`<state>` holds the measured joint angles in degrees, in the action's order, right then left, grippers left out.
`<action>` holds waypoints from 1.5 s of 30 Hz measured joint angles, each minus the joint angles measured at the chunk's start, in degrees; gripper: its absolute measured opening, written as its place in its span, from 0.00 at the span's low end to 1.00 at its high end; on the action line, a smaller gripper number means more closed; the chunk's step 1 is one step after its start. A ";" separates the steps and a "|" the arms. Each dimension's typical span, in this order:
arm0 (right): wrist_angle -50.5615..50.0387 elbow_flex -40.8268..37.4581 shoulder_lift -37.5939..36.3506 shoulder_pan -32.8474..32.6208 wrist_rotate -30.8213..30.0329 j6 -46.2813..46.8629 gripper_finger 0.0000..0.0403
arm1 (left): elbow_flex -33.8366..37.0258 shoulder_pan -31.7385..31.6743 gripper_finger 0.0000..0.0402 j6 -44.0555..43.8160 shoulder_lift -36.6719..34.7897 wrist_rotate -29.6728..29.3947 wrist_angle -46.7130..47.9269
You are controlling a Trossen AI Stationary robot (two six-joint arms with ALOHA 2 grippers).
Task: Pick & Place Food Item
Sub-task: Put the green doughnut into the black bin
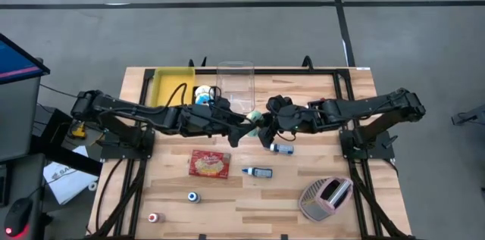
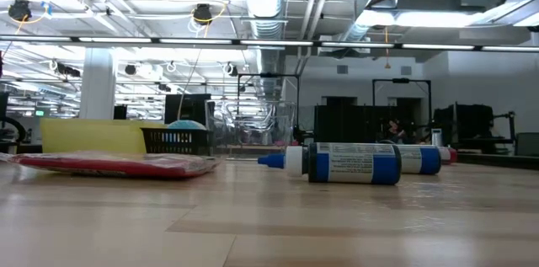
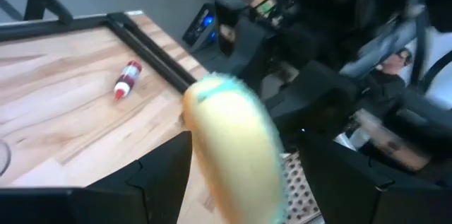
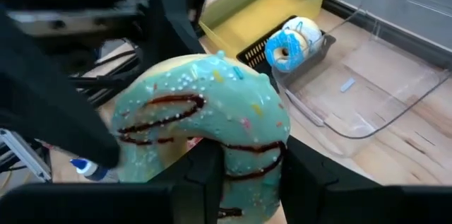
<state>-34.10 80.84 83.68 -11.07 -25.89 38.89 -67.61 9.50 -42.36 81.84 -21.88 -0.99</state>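
Donut (image 4: 205,139) with teal icing, dark chocolate drizzle and pastel sprinkles is up in the air above the middle of the wooden bench (image 1: 318,96), between the two hands. The right hand (image 4: 244,174) holds it, one dark finger pushed through the hole and the other outside the ring. The left hand (image 3: 233,167) is spread wide, its fingers on either side of the donut's pale underside; whether they press on it cannot be told.

No readable brand shows anywhere: the flat red packet (image 1: 209,163) has pictures of food on it, and the white label of the blue bottle (image 2: 341,163) carries print too small to read.

At the far edge a small black mesh basket (image 4: 311,49) holds two more donuts (image 4: 291,40), one with blue icing, one white with stripes. Beside it sits a shallow yellow bin (image 4: 261,5), and on its other side a clear plastic tub (image 4: 381,90) with only a small scrap on its floor. A second blue bottle (image 1: 258,172) lies near the packet, and a pink and grey toaster (image 1: 326,198) stands by the near right corner.
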 joint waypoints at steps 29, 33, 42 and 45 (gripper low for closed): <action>0.95 0.00 -0.07 -0.83 0.07 -0.94 0.30 | -0.02 0.01 0.40 -1.47 0.02 1.12 2.57; 1.61 0.00 -0.07 -1.25 0.09 -0.77 0.36 | -0.02 -0.18 0.40 -1.45 -0.05 1.05 3.86; 2.13 0.00 -0.13 -2.10 0.44 0.11 0.39 | -0.02 -0.22 0.40 0.28 -4.59 -3.42 11.70; 2.97 0.00 -0.13 -2.28 0.46 0.09 0.39 | -0.07 -0.57 0.40 0.95 -6.64 -4.69 14.18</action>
<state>-31.13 80.84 83.55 -13.35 -25.43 38.99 -67.68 8.93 -41.42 75.21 -26.58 13.19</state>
